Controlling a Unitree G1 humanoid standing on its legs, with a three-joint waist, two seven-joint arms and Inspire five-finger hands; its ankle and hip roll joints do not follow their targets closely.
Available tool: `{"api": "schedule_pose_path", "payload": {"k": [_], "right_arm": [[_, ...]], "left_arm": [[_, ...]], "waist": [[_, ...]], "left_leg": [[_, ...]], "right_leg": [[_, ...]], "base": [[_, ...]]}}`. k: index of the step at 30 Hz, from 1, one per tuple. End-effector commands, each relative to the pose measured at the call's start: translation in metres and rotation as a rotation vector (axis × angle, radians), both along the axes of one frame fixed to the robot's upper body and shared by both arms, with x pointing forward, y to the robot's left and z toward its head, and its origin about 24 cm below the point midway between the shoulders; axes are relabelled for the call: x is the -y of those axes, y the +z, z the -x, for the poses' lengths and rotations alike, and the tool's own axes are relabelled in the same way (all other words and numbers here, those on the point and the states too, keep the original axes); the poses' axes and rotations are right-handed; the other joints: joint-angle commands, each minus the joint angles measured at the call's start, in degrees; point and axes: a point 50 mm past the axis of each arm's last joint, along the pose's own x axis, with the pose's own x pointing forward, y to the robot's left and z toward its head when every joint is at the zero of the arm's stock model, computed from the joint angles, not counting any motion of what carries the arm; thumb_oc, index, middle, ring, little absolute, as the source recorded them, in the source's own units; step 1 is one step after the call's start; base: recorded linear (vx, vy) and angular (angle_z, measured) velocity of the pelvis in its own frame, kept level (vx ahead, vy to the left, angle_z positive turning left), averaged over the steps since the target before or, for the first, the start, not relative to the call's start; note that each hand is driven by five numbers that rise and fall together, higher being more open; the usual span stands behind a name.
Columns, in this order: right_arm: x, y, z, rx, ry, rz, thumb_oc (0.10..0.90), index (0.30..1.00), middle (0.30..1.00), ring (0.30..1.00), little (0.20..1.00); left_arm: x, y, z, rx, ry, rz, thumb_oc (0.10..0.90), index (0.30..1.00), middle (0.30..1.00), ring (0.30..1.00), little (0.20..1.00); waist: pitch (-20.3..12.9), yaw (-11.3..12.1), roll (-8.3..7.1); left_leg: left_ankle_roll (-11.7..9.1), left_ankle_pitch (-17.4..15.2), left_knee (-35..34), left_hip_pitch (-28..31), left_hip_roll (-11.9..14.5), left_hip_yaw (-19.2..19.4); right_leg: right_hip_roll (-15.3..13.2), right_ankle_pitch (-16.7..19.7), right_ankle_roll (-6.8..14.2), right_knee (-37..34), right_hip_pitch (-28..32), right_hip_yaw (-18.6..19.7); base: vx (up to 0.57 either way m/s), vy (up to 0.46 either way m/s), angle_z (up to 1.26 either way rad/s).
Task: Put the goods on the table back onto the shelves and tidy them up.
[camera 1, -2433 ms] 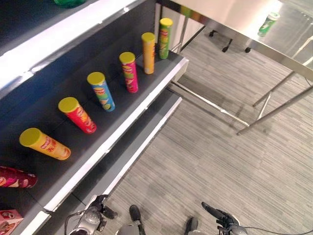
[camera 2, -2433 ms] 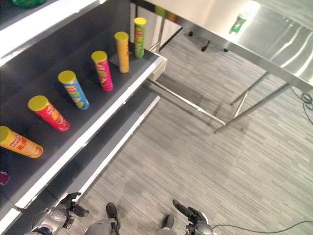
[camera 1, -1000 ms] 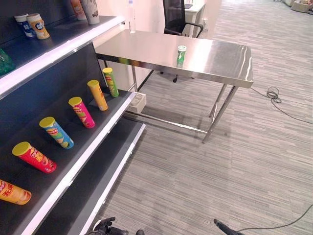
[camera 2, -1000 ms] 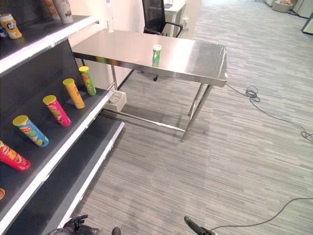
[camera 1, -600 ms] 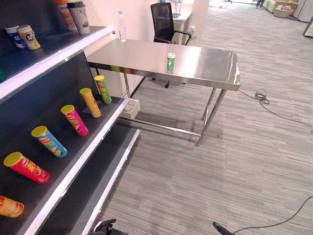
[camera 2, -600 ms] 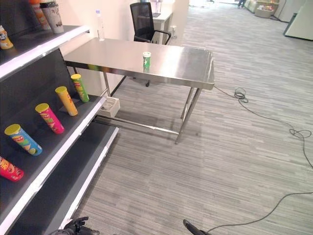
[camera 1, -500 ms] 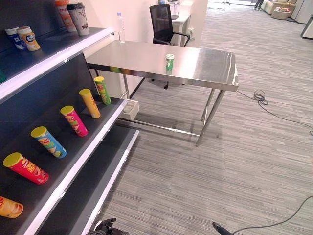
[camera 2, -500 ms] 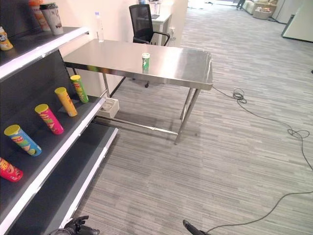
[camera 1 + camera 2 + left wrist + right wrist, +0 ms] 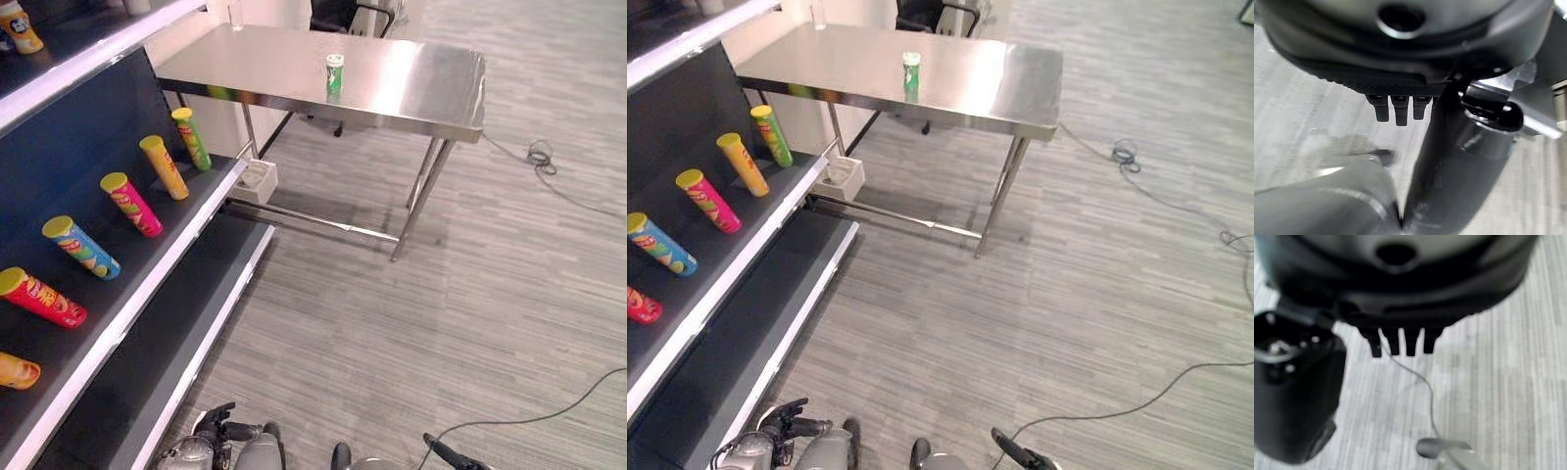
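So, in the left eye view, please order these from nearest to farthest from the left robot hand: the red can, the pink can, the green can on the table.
From the left robot hand, low in the view:
1. Red can, on the shelf, low on the left.
2. Pink can, further along that shelf.
3. Green can, upright on the table, farthest.

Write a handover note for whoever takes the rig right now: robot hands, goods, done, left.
Left robot hand: low by the shelf's foot, fingers straight, empty.
Right robot hand: low over the floor, fingers straight, empty.
Goods: one green can stands upright on the steel table, well ahead of the robot. Tall cans stand in a spaced row on the dark shelf to the left.
Done: nothing carried yet.
Left: walk to the table, pick up the green can, place it on the shelf, tidy the row.
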Motion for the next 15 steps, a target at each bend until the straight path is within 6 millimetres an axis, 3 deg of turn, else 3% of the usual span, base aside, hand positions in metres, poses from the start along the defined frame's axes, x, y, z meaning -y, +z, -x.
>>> {"api": "schedule_pose_path", "payload": {"k": [1,3,5,7,9,10,11,12,13,15], "right_arm": [[0.015,0.012,-0.014,0.096,0.034,0.063,0.800,0.900,0.900,0.900,0.900],[0.008,0.010,-0.016,0.092,0.071,0.058,0.800,0.900,0.900,0.900,0.900],[0.008,0.010,-0.015,0.091,0.071,0.057,0.800,0.900,0.900,0.900,0.900],[0.004,0.008,-0.015,0.073,0.099,0.048,0.800,0.900,0.900,0.900,0.900],[0.005,0.008,-0.014,0.064,0.112,0.047,0.800,0.900,0.900,0.900,0.900],[0.006,0.010,-0.018,0.076,0.111,0.053,0.800,0.900,0.900,0.900,0.900],[0.007,0.012,-0.023,0.091,0.114,0.059,0.800,0.900,0.900,0.900,0.900],[0.006,0.013,-0.026,0.102,0.102,0.058,0.800,0.900,0.900,0.900,0.900],[0.006,0.012,-0.025,0.101,0.100,0.058,0.800,0.900,0.900,0.900,0.900],[0.007,0.011,-0.021,0.083,0.093,0.060,0.800,0.900,0.900,0.900,0.900]], "left_arm": [[-0.012,-0.003,0.017,-0.035,-0.013,-0.032,0.800,0.900,0.900,0.900,0.900],[-0.014,-0.006,0.026,-0.066,-0.001,-0.044,0.800,0.900,0.900,0.900,0.900],[-0.014,-0.006,0.026,-0.067,-0.001,-0.044,0.800,0.900,0.900,0.900,0.900],[-0.020,-0.006,0.030,-0.078,0.012,-0.058,0.800,0.900,0.900,0.900,0.900],[-0.023,-0.003,0.025,-0.063,0.009,-0.062,0.800,0.900,0.900,0.900,0.900],[-0.026,-0.001,0.020,-0.047,0.007,-0.068,0.800,0.900,0.900,0.900,0.900],[-0.027,0.001,0.018,-0.040,0.005,-0.073,0.800,0.900,0.900,0.900,0.900],[-0.029,0.002,0.015,-0.036,0.005,-0.082,0.800,0.900,0.900,0.900,0.900],[-0.031,0.003,0.014,-0.030,0.012,-0.085,0.800,0.900,0.900,0.900,0.900],[-0.031,0.005,0.010,-0.012,0.016,-0.084,0.800,0.900,0.900,0.900,0.900]], "waist": [[-2.64,1.47,-0.22],[-4.62,2.09,0.27],[-4.61,2.09,0.19],[-6.63,2.85,-1.21],[-6.80,3.04,-2.01],[-6.33,2.78,-2.07],[-5.58,2.38,-1.89],[-5.17,1.92,-0.66],[-4.81,1.90,-0.07],[-4.45,1.16,0.88]], "left_leg": [[2.70,0.56,0.60,-2.47,-0.96,2.44],[2.92,4.97,2.63,-1.10,-1.40,1.99],[2.92,4.95,2.63,-1.05,-1.47,2.03],[4.52,3.19,4.50,0.71,-2.87,2.24],[6.39,0.55,5.61,2.70,-4.70,2.51],[7.49,-1.05,6.12,3.79,-5.58,2.49],[8.55,-2.17,6.33,5.15,-5.97,2.54],[9.55,-3.67,6.49,7.61,-5.90,2.17],[9.90,-4.42,6.23,9.11,-5.63,1.96],[9.76,-5.74,5.52,12.28,-5.37,0.38]], "right_leg": [[-2.24,-8.34,9.13,-0.05,9.45,1.95],[-3.60,-10.24,9.96,0.15,11.96,3.02],[-3.68,-10.31,9.97,0.19,11.98,3.02],[-7.13,-8.81,12.12,3.91,11.81,3.65],[-9.51,-4.08,13.48,13.37,8.91,4.05],[-10.52,0.80,13.84,20.64,5.45,4.87],[-11.47,6.36,13.48,27.99,1.75,5.30],[-12.17,9.64,12.37,34.26,-1.72,4.16],[-13.20,8.95,11.91,37.49,-4.34,3.37],[-13.43,3.81,10.77,33.20,-7.21,0.34]], "base": [[0.47,0.106,0.11],[0.62,0.172,-0.23],[0.33,0.107,-0.54],[0.60,0.193,-0.64],[0.41,0.164,-0.45],[0.28,0.189,-0.09],[0.38,0.240,0.01],[0.42,0.222,0.17],[0.46,0.165,0.42],[0.39,0.027,0.53]]}}
